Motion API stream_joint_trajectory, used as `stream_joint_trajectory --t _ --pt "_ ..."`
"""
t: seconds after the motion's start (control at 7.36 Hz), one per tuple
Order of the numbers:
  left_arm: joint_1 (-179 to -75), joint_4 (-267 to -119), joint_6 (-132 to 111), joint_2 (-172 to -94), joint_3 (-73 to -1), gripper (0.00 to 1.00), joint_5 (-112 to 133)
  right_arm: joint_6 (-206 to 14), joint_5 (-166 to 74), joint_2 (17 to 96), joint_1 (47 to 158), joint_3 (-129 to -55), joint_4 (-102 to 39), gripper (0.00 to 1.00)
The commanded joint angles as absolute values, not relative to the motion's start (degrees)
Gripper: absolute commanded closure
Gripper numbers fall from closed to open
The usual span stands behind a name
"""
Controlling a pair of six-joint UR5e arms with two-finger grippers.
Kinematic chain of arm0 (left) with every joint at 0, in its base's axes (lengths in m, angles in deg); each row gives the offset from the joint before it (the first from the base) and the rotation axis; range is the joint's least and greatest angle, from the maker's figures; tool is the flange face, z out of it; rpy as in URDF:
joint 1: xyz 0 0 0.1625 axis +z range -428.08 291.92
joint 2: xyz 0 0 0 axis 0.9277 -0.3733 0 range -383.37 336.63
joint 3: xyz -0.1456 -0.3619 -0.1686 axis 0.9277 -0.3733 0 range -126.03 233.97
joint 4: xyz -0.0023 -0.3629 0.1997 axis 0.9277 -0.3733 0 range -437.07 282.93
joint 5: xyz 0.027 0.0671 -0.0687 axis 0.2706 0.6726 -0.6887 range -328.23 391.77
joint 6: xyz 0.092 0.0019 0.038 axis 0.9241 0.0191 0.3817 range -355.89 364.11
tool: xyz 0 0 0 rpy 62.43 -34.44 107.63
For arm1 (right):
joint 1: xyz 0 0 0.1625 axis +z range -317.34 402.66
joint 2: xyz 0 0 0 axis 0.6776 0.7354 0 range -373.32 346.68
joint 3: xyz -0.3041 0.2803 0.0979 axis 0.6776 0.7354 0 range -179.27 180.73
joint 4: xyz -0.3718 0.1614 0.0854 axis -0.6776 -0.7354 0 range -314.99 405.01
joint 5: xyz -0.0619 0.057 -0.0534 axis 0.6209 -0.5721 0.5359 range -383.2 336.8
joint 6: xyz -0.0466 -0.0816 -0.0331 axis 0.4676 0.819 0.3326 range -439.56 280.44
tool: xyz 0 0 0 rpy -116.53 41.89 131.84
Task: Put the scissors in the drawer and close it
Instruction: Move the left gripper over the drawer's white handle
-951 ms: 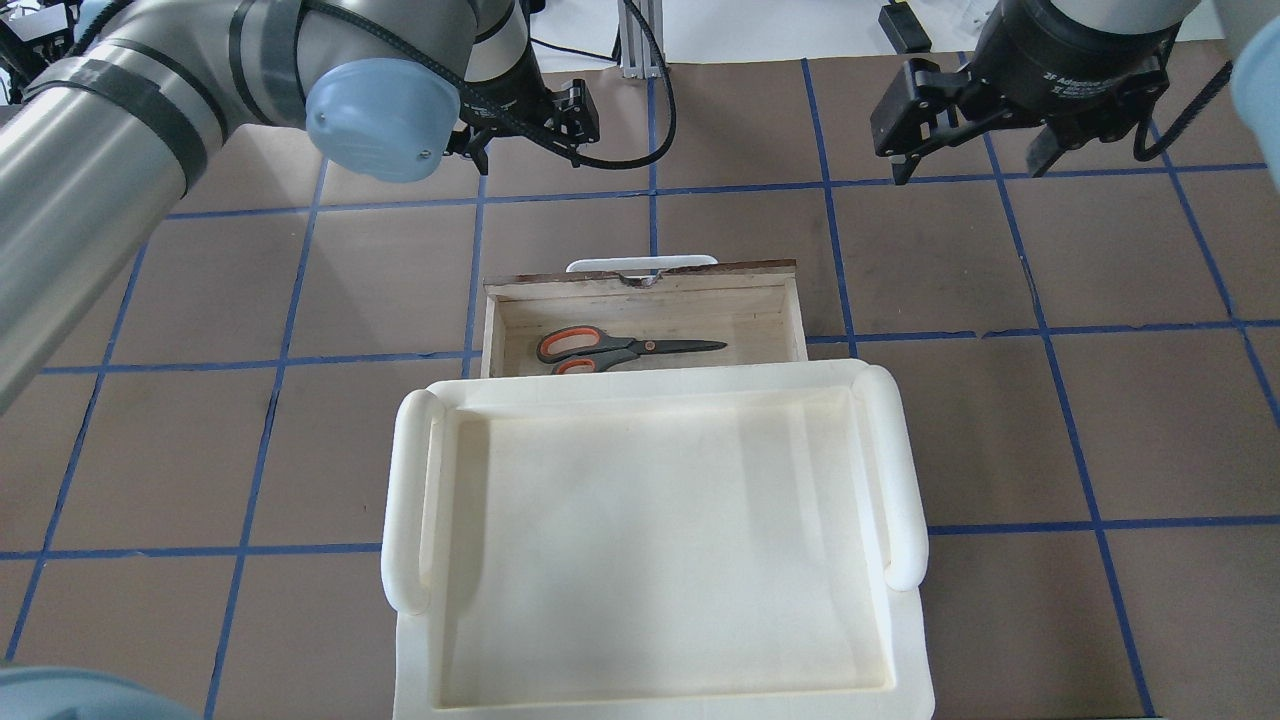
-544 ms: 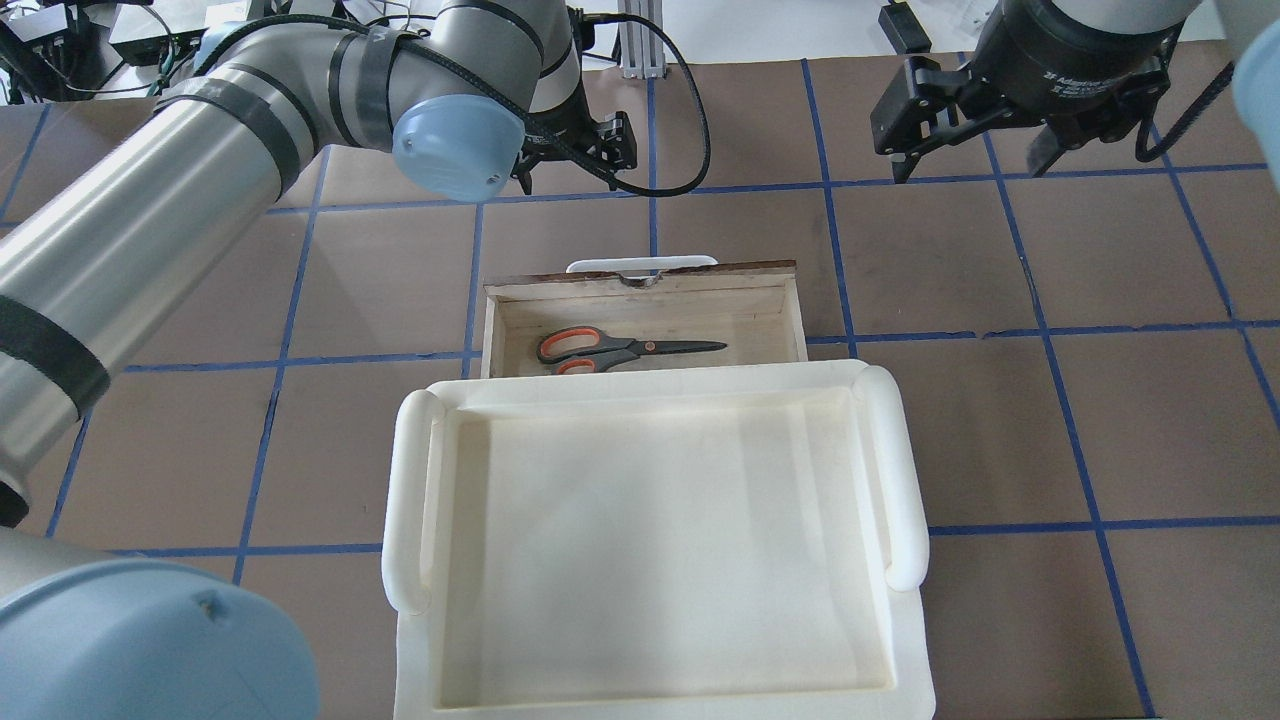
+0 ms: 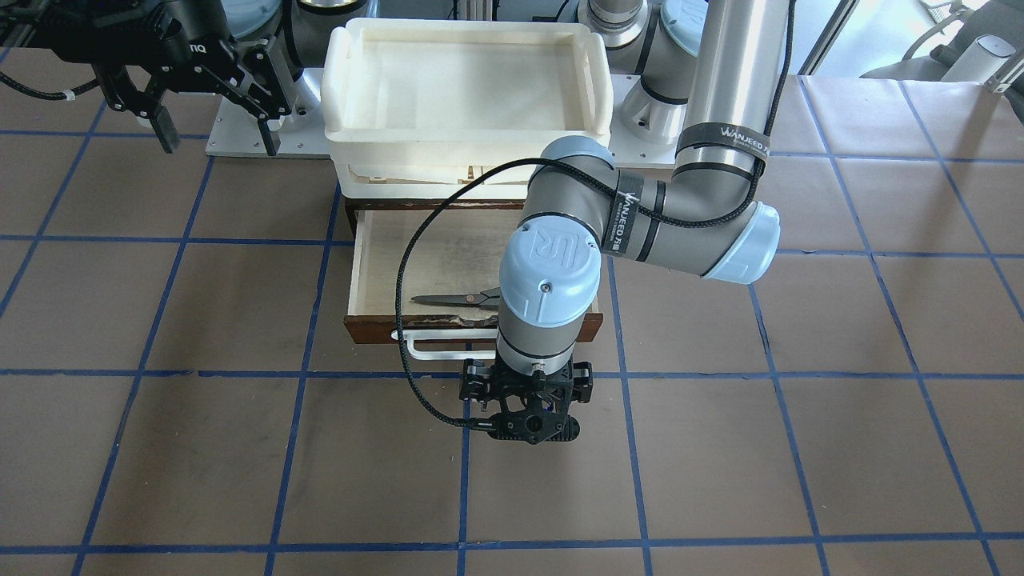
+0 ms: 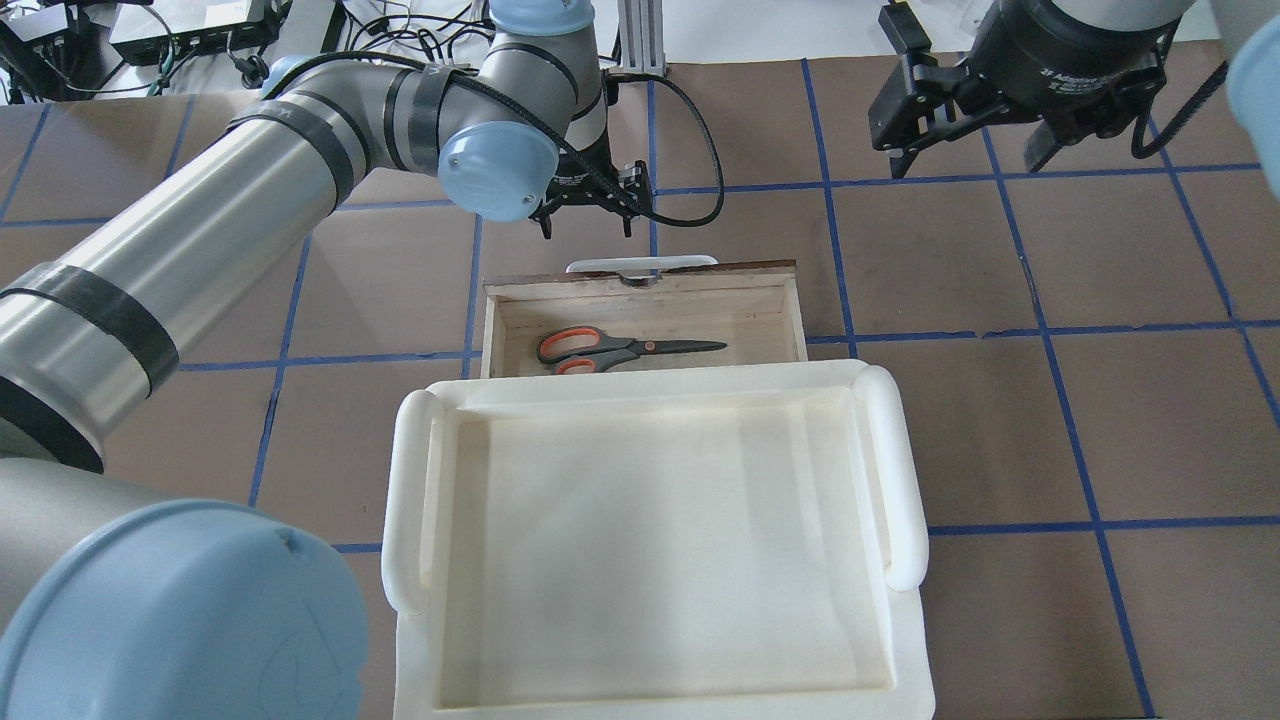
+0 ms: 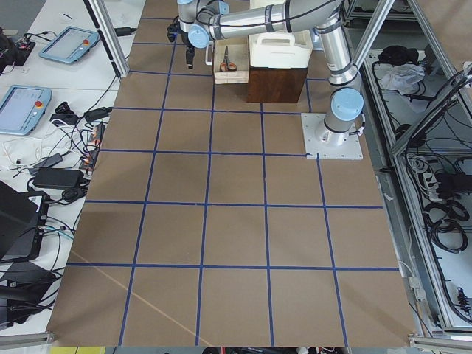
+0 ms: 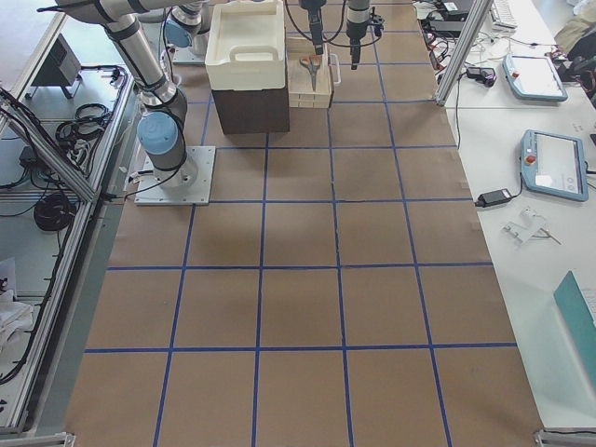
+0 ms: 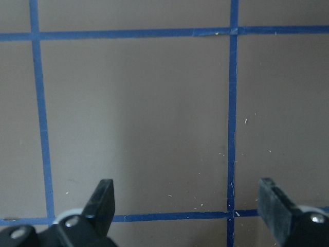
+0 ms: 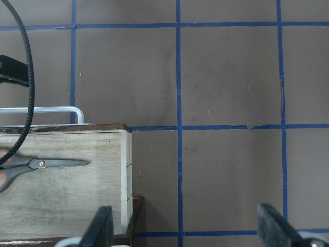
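The scissors [image 4: 625,348] lie flat inside the open drawer [image 4: 795,320], blades pointing right; they also show in the right wrist view [image 8: 46,163] and, partly hidden by the left arm, in the front view [image 3: 452,300]. The drawer's white bar handle [image 4: 640,263] faces away from the robot. My left gripper [image 4: 588,228] hangs open and empty just beyond the handle, above the table; the left wrist view [image 7: 187,206] shows only bare mat between its fingers. My right gripper [image 4: 975,160] is open and empty, high to the drawer's right [image 8: 187,229].
A cream plastic tray [image 4: 410,500] sits on top of the dark cabinet [image 5: 276,85] that the drawer slides out of. The left arm's black cable [image 3: 404,264] loops over the drawer. Brown mat with blue tape grid lies all around.
My left arm has moved mainly down, lowering its gripper just beyond the handle. The right arm, drawer and scissors have not moved.
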State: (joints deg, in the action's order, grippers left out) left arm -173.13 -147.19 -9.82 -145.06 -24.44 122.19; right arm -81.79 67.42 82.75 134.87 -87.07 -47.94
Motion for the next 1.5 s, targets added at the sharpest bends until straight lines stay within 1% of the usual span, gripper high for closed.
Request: stream_joint_trajectory --t 0.0,1.36 --pt "-173.2 -149.66 -10.39 -145.27 -24.43 0.0 120.99 -81.75 67.33 82.75 134.86 -87.07 -47.97 0.0" --pt "-173.2 -157.05 -19.88 -144.92 -24.43 0.0 118.43 -81.23 67.15 82.66 134.94 -87.07 -47.97 0.0"
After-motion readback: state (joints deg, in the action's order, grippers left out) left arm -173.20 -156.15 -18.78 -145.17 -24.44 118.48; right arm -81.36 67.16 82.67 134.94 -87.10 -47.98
